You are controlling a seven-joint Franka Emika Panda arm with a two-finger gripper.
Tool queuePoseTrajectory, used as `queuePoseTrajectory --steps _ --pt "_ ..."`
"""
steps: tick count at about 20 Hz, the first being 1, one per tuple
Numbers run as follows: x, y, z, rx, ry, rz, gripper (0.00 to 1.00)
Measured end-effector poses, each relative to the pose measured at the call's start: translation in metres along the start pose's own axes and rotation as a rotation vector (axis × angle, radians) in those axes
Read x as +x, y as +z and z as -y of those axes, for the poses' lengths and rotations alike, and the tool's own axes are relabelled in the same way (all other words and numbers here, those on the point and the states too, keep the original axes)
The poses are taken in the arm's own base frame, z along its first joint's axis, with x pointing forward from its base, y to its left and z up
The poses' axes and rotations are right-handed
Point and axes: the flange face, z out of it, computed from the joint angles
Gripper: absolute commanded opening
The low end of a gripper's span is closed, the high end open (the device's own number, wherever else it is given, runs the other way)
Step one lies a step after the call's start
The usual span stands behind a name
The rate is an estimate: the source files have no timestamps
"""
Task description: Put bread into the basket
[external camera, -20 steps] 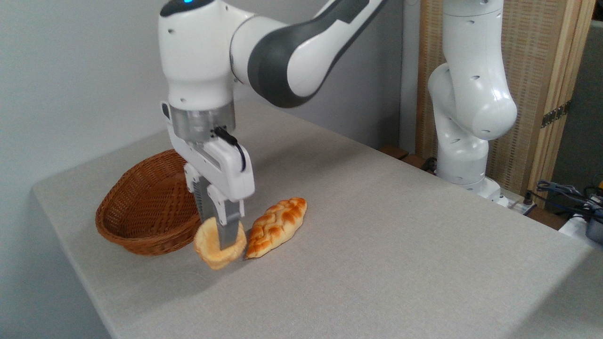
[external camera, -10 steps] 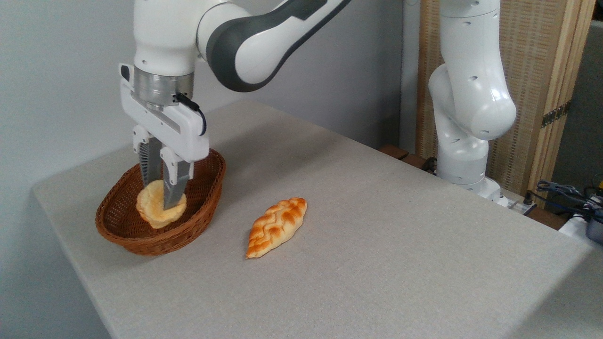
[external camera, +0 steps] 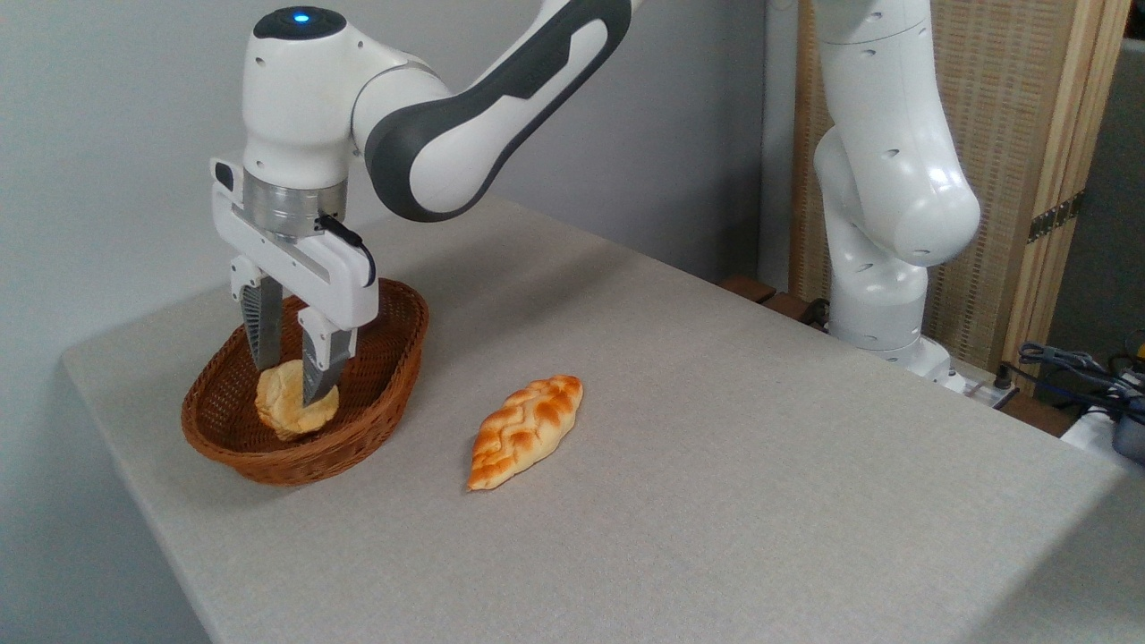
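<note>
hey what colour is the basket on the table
The basket is reddish-brown woven wicker, seen best in the fixed camera view.

arm (external camera: 465, 134): glossy white shells, dark grey joints | blue light | silver wrist ring | black cable

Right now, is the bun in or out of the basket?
In: the bun sits inside the basket, below its rim, with the opened pincer straddling it.
</note>
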Motion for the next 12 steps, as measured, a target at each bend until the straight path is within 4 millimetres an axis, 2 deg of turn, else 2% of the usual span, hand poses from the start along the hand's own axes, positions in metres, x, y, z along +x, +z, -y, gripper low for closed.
queuePoseTrajectory --steps 5,8,12 --pt "0.002 -0.004 0.001 -0.012 -0.071 -0.012 1.0" --pt "0.005 -0.02 0.008 -0.009 -0.141 -0.034 1.0" --pt "-0.009 -0.049 0.039 0.009 -0.157 0.022 1.0"
